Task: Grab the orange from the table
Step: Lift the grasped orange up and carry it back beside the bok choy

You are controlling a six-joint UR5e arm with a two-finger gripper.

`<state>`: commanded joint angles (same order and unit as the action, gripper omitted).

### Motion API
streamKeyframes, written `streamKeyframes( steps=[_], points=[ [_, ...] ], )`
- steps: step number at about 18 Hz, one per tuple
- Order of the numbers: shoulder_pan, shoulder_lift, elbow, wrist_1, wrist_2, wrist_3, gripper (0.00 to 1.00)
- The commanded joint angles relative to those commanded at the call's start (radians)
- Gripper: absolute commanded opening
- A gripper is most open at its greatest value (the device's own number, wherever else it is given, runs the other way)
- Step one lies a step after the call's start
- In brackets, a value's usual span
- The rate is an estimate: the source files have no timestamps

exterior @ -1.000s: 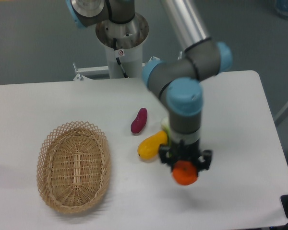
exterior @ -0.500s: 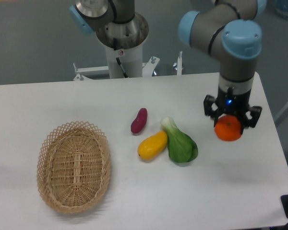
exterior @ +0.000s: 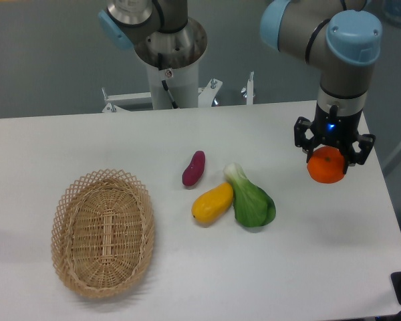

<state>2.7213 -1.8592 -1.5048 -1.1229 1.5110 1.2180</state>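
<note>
The orange is a small round bright-orange fruit at the right side of the white table. My gripper points straight down and is shut on the orange, its black fingers on either side of the fruit's upper half. The fruit hangs well above the tabletop.
A green vegetable lies at mid-table beside an elongated yellow fruit and a purple one. A wicker basket sits at the left. The table's right edge is close to the gripper.
The arm carried the orange from the front middle of the table to the right side, then a little farther right and back.
</note>
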Motion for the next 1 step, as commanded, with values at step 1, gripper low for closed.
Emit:
streamKeyframes(
  steps=[1],
  points=[
    [0.002, 0.0, 0.0, 0.002, -0.008, 0.0, 0.58]
  ],
)
